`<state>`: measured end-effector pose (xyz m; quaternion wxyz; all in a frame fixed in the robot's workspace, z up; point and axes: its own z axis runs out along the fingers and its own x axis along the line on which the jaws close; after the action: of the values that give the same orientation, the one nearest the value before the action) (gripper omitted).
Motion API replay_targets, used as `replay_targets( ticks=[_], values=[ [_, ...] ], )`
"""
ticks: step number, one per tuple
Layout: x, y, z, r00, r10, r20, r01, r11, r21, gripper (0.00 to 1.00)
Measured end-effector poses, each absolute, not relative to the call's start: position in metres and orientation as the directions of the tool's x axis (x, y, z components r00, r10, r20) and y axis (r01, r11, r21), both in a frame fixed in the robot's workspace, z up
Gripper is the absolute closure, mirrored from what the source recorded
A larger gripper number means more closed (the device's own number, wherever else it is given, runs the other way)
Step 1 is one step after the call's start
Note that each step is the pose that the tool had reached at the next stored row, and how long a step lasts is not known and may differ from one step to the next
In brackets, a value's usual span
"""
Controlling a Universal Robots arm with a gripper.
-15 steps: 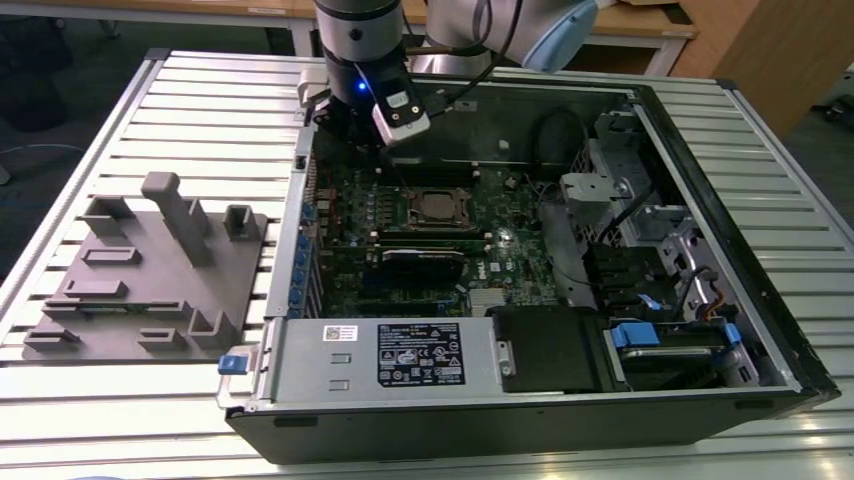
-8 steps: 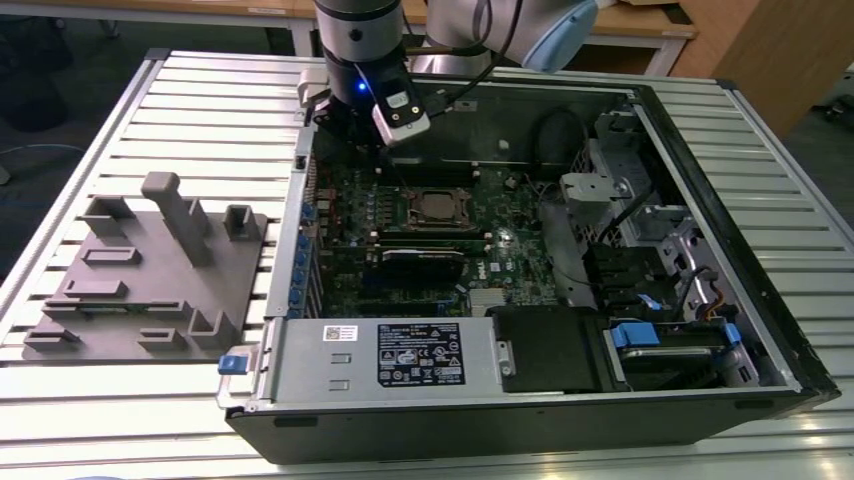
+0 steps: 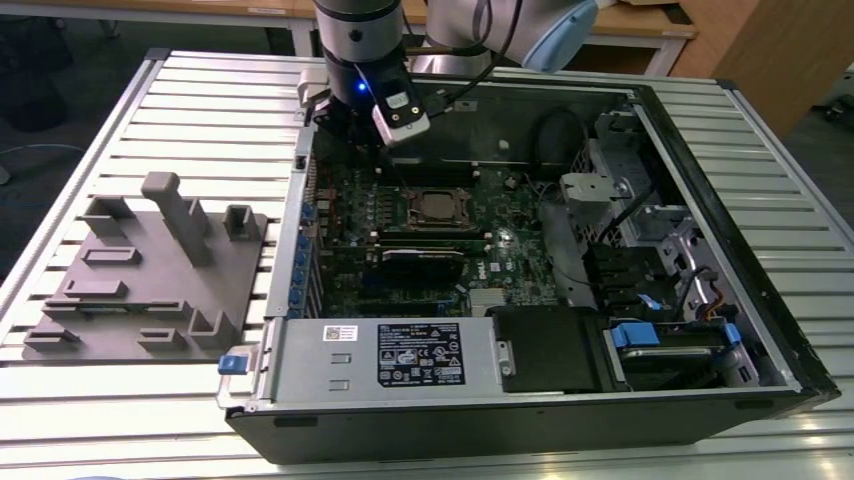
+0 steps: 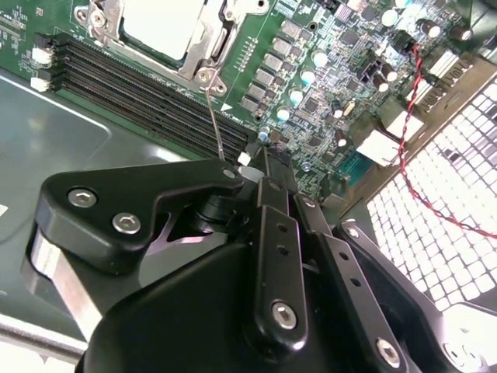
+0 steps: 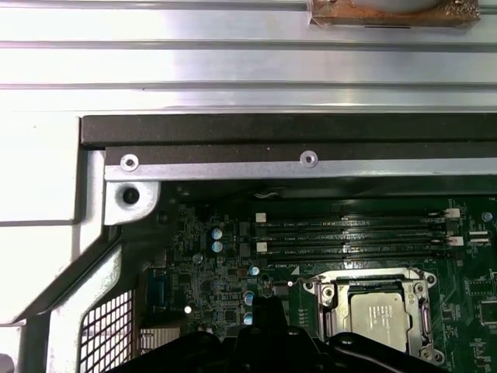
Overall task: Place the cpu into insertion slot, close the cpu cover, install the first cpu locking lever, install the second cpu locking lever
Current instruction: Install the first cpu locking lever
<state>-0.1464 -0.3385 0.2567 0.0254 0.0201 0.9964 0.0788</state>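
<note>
The cpu (image 5: 378, 315) lies flat in the insertion slot (image 3: 434, 205), its dull silver top showing in both wrist views (image 4: 159, 23). The cpu cover (image 5: 416, 294) lies down around it as a metal frame (image 4: 210, 35). A thin wire locking lever (image 4: 213, 116) rises from the socket's corner up to my gripper (image 4: 252, 163). The fingers are drawn together at the lever's free end. Whether they pinch it or only touch it I cannot tell. In the exterior view my gripper (image 3: 358, 145) hangs over the board's far corner, on the exterior view's left of the socket.
The open computer case (image 3: 747, 330) lies on a slatted metal table. Black memory slots (image 4: 147, 101) run beside the socket, and a red-and-black cable (image 4: 411, 148) crosses the board. The case wall (image 5: 287, 132) is close by. A grey fixture block (image 3: 147, 270) sits on the exterior view's left.
</note>
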Motion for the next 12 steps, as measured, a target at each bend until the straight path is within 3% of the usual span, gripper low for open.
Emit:
replay_targets(
  ticks=[12],
  values=[
    [-0.1464, -0.3385, 0.2532, -0.998, 0.046, -0.045, 0.036, 0.977, 0.208, 0.89]
  ],
)
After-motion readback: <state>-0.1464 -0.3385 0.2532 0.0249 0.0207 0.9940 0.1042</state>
